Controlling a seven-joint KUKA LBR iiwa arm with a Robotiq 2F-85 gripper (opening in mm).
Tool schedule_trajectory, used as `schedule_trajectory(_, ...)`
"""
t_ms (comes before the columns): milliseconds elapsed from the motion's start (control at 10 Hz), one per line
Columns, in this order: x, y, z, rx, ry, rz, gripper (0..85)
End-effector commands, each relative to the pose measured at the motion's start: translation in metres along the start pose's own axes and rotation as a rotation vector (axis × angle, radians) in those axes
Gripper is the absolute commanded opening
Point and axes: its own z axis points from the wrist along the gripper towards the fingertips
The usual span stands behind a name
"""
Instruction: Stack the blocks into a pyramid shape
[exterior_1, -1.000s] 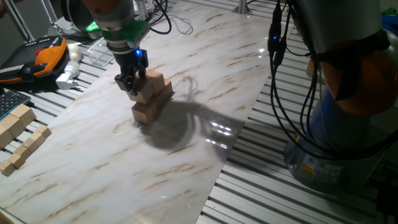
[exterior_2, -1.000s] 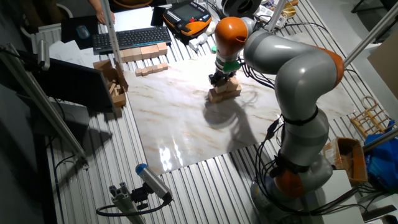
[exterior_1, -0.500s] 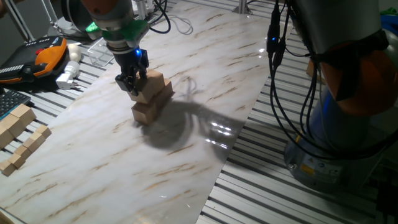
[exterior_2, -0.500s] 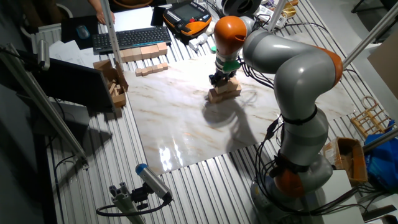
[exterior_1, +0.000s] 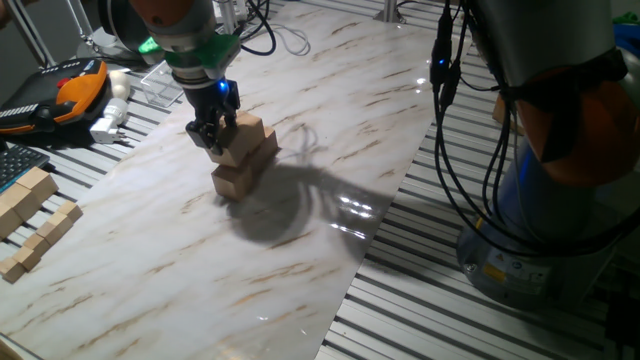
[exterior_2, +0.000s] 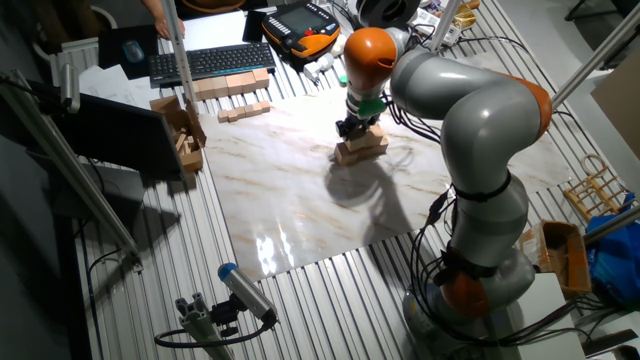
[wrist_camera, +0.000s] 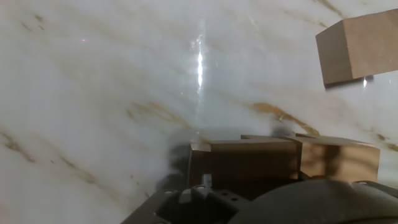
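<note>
The tan wooden blocks (exterior_1: 243, 160) stand in a small two-level pile on the marble board (exterior_1: 300, 240), also seen in the other fixed view (exterior_2: 362, 147). My gripper (exterior_1: 212, 137) is at the pile's left upper side, its dark fingers (exterior_1: 199, 130) flanking an upper block (exterior_1: 226, 150); it looks shut on that block. In the hand view, two shadowed blocks (wrist_camera: 244, 163) (wrist_camera: 339, 159) lie side by side right below the hand. Another block (wrist_camera: 357, 46) sits at the top right. The fingertips are hidden there.
Paler, flatter wooden pieces lie off the board's left edge (exterior_1: 30, 215), near a keyboard (exterior_2: 205, 62). An orange teach pendant (exterior_1: 60, 95) and a white plug (exterior_1: 108, 122) lie behind the pile. Cables (exterior_1: 470, 150) and the arm's base stand to the right.
</note>
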Motion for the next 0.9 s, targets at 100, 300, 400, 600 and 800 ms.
schedule_trajectory(100, 0.0005, 0.0001, -0.0001, 0.006, 0.003, -0.001, 17.0)
schedule_trajectory(300, 0.0005, 0.0000, 0.0001, 0.016, 0.004, 0.000, 34.0)
schedule_trajectory(400, 0.0006, -0.0005, 0.0004, 0.018, 0.005, 0.000, 34.0)
schedule_trajectory(600, 0.0007, -0.0022, 0.0018, 0.019, 0.009, -0.001, 34.0)
schedule_trajectory(800, 0.0007, -0.0022, 0.0019, 0.019, 0.009, 0.002, 51.0)
